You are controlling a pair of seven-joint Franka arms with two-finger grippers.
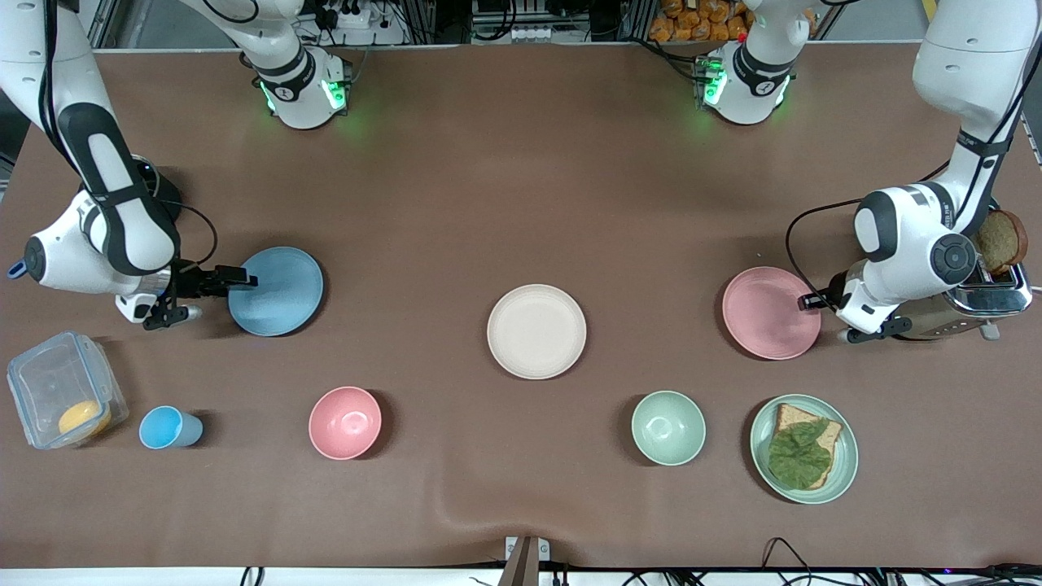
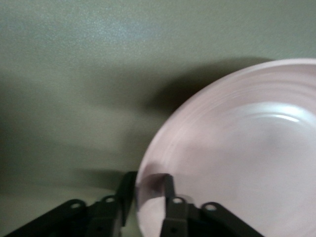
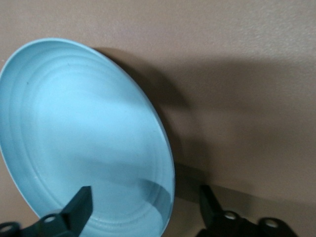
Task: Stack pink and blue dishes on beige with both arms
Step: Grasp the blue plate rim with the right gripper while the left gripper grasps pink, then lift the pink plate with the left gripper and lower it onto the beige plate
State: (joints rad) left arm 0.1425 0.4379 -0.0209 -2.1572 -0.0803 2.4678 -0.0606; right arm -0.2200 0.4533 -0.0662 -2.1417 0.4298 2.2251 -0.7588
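Toward the right arm's end of the brown tabletop (image 1: pixel 456 187), a clear lidded container (image 1: pixel 49 382) with something orange inside is sitting in the lower part of the frame, and a small blue cup (image 1: pixel 167 428) is lying beside it. Above them, the right tool (image 1: pixel 248 279) (image 3: pixel 146 197) is reaching in low at the edge of the light blue plate (image 1: pixel 277 291) (image 3: pixel 84 133). Its jaws are standing wide apart, one over the plate's inside and one outside the rim, gripping nothing.

A pink bowl (image 1: pixel 345 422) is resting lower in the frame. The beige plate (image 1: pixel 536 331) is lying bare at mid-frame, well apart from both other plates. A pale green bowl (image 1: pixel 668 427) is sitting below it, toward the left arm's end, next to a green plate (image 1: pixel 847 464) carrying bread and a leaf.

Above that plate, the pink plate (image 1: pixel 765 313) (image 2: pixel 237 158) is lying with the left tool (image 1: pixel 806 301) (image 2: pixel 148 185) closing on its rim, jaws still partly open. A toaster (image 1: pixel 989 299) holding toast is standing just beside that arm.
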